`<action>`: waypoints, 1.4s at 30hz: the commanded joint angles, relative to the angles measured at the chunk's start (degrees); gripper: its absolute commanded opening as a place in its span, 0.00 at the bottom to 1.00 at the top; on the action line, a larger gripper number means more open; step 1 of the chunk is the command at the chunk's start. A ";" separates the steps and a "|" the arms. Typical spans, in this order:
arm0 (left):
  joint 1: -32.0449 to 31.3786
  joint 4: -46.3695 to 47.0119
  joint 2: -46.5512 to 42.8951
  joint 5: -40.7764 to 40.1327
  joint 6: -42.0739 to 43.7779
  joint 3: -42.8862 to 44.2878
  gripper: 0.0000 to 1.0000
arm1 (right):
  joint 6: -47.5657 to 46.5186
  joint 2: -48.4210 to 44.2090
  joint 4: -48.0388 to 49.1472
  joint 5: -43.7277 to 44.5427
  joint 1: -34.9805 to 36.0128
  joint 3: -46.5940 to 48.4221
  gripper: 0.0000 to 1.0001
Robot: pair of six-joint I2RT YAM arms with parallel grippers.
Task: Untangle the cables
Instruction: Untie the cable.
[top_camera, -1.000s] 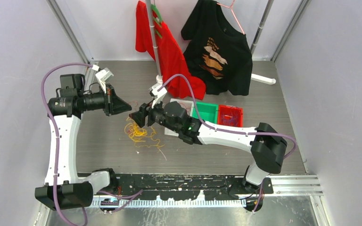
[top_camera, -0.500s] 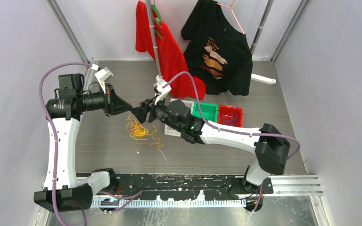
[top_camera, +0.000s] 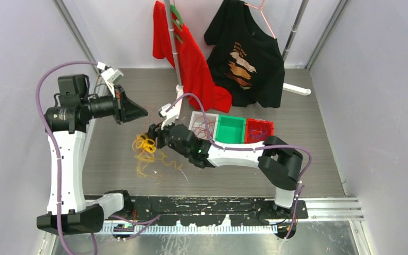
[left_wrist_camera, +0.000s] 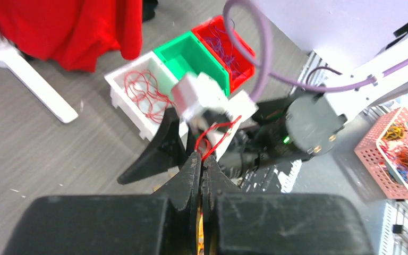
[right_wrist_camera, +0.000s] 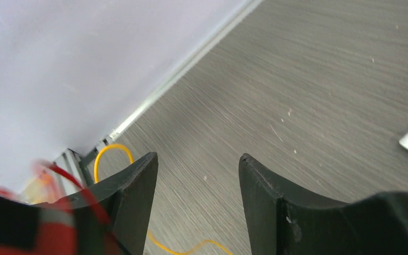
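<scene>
Cables [top_camera: 145, 150]: a loose yellow-orange tangle hanging above the table [top_camera: 308, 159], left of centre, with a few strands trailing toward the near edge. More red cables lie in the white tray [top_camera: 193, 115]. Purple ones lie in the red bin [top_camera: 248, 130]. The green bin [top_camera: 230, 130] sits between the two, all three touching in a row.

Right gripper [top_camera: 153, 133]: low and reaching left, its tips just beside the far-right edge of the tangle. In the wrist view its fingers [right_wrist_camera: 138, 180] stand apart with bare table between them. A yellow loop shows behind the left finger, and a thin yellow strand crosses the gap lower down. Nothing is clamped.

Left gripper [top_camera: 142, 112]: raised and pointing right, beyond the tangle and apart from the right gripper. In the wrist view its fingers [left_wrist_camera: 190, 172] are pressed together. A red strand [left_wrist_camera: 220, 130] rises from just at the tips, and a yellow sliver shows in the seam. Cannot tell which one is pinched.

Behind, a red shirt [top_camera: 191, 64] and a black shirt [top_camera: 249, 58] hang over the far side of the table.
</scene>
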 commanded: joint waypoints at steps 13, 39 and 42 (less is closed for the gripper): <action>-0.19 8.61 0.99 -6.05 -4.47 19.29 0.00 | -2.66 4.66 3.70 10.31 0.43 -6.98 0.61; -0.17 26.64 6.19 -40.07 0.24 42.19 0.00 | -0.93 6.28 3.03 12.60 0.45 -10.55 0.56; -0.22 32.10 6.41 -44.34 -2.05 42.80 0.00 | -0.10 6.87 3.13 11.82 0.43 -10.78 0.57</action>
